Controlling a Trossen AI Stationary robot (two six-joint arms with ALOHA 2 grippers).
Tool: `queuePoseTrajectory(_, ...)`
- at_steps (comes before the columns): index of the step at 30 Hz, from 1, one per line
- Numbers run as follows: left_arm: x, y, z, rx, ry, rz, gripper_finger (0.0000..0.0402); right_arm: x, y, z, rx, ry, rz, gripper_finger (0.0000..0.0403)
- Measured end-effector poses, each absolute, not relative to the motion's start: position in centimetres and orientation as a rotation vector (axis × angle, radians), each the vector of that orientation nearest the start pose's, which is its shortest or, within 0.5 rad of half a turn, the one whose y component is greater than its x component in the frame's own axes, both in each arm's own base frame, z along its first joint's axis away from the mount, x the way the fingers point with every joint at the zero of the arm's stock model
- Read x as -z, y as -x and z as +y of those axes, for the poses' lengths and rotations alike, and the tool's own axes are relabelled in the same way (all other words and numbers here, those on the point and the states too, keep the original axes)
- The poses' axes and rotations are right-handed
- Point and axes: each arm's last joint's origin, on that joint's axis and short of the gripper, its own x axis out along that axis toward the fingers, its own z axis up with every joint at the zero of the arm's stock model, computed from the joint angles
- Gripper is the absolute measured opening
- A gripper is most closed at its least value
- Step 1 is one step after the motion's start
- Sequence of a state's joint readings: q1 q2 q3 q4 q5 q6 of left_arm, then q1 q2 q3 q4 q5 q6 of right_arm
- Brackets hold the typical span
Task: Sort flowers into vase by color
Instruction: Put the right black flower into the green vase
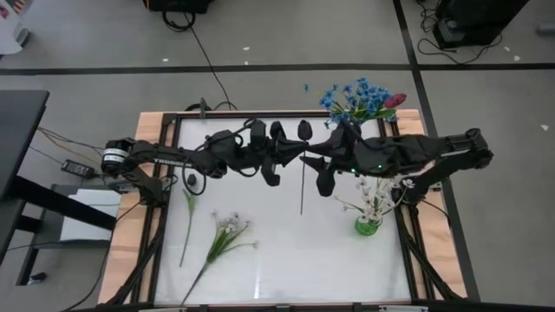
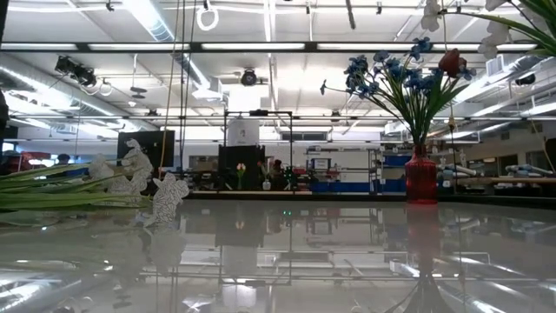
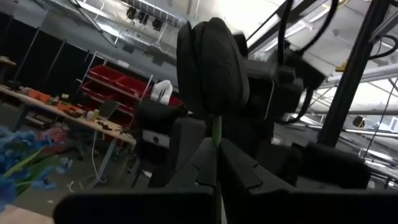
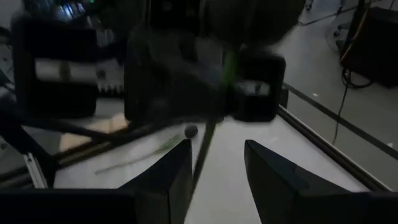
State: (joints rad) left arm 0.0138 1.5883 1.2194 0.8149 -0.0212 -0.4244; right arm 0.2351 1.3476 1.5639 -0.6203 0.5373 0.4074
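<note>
So far I'm seeing blue flowers point(image 1: 351, 95) in the red vase point(image 2: 421, 181) at 1 o'clock and white ones in the green vase point(image 1: 368, 226) at 4. White stems point(image 1: 224, 236) are lying at 7, unsorted. My left gripper point(image 1: 295, 159) is pinching the dark-bud flower point(image 1: 303, 132) tight mid-table; my right gripper point(image 1: 323, 165) is gaping half-open around its stem, gripping nothing.
</note>
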Motion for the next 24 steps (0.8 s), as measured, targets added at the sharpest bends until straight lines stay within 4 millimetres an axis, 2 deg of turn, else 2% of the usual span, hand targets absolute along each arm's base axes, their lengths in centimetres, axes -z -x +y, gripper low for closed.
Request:
queuePoseTrajectory(5, -37.7, -36.2, 0.3, 0.068, 0.419, -0.444, 0.0007, -43.7, -27.6, 4.9, 0.363, -0.262, 0.273, 0.0136)
queuePoseTrajectory(7, -37.6, -36.3, 0.3, 0.065, 0.424, -0.433, 0.0007, -43.5, -27.6, 4.9, 0.364, -0.268, 0.283, 0.0107)
queuePoseTrajectory(10, -37.5, -36.3, 0.3, 0.061, 0.426, -0.431, 0.0017, -43.5, -27.6, 4.9, 0.365, -0.277, 0.284, 0.0039)
queuePoseTrajectory(12, -37.5, -36.3, 0.4, 0.058, 0.426, -0.428, 0.0027, -43.5, -27.5, 4.9, 0.365, -0.274, 0.286, 0.0016)
queuePoseTrajectory(18, -37.4, -36.3, 0.8, 0.051, 0.423, -0.407, 0.0068, -43.5, -27.1, 4.9, 0.392, -0.277, 0.299, 0.0011)
queuePoseTrajectory(24, -38.4, -34.8, 1.8, 0.009, 0.389, -0.323, 0.0119, -43.9, -25.3, 5.4, 0.459, -0.240, 0.299, 0.0010)
